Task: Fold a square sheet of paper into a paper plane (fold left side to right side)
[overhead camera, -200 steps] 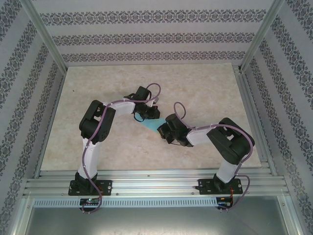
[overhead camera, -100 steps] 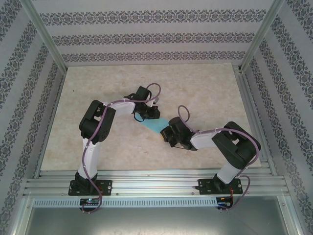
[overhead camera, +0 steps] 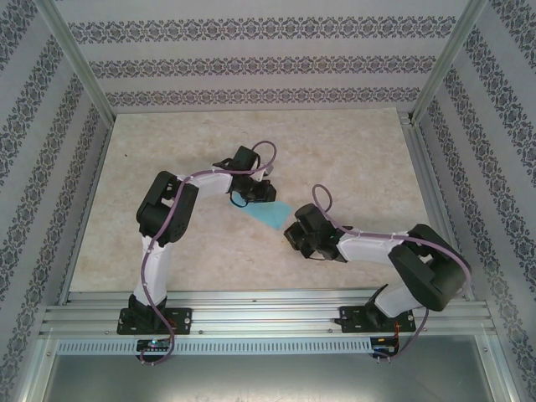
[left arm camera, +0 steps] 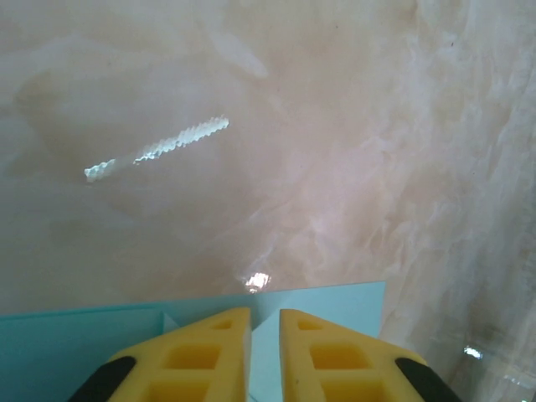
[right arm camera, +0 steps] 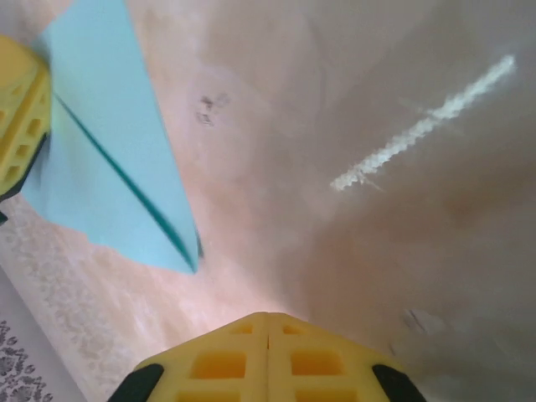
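The turquoise sheet is folded into a narrow pointed paper plane lying flat on the marbled table near its middle. My left gripper stands over its far-left end. In the left wrist view the yellow fingers are a narrow gap apart around the left gripper, with the paper lying under them. My right gripper sits just off the plane's near-right tip, not touching it. In the right wrist view the right gripper is shut on nothing, and the creased plane points toward it.
The table is walled in by patterned panels with aluminium posts, and a rail runs along the near edge by the arm bases. Open tabletop lies to the left, the right and the back.
My right gripper has drawn back to the right, off the paper, and its arm's elbow has swung outward. The left arm and the paper stay where they were.
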Available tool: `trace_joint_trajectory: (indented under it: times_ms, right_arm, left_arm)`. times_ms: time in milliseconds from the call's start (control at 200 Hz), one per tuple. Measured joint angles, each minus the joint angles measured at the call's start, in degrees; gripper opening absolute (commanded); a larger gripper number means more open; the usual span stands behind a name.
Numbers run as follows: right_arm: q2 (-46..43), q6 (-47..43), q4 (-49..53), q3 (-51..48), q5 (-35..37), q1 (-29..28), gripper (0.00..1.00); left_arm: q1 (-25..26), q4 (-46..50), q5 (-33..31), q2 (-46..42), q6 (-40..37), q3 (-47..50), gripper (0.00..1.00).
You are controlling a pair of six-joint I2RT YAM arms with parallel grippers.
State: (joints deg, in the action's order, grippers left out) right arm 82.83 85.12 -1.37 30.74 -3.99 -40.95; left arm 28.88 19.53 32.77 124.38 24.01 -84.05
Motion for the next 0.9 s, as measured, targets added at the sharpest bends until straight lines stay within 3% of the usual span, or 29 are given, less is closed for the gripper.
trace_joint_trajectory:
  times_ms: [160,320,410,570,744,899]
  right_arm:
    - [-9.44,-15.08,7.61,5.33,1.53,4.13,0.36]
    - [-15.50,-31.36,10.05,7.72,-0.02,9.25,0.48]
    - [-13.22,-39.89,13.40,11.26,-2.78,11.34,0.53]
    - [-2.03,-49.37,15.89,19.23,-9.84,11.61,0.52]
    - [6.32,-51.56,14.45,20.15,-14.67,11.89,0.51]
    - [9.09,-51.67,13.09,20.20,-16.24,12.24,0.51]
  left_arm:
    - [-1.14,2.99,1.92,-1.88,0.00,-5.07,0.34]
    - [-4.37,3.89,2.49,-13.33,0.33,-3.32,0.42]
    - [-7.32,1.07,2.23,-23.82,1.88,4.59,0.47]
    - [-11.47,-2.75,0.02,-37.42,5.49,21.42,0.52]
    - [-11.10,-7.80,3.06,-35.87,10.91,32.70,0.50]
    - [-8.90,-11.45,4.35,-29.44,14.38,33.90,0.49]
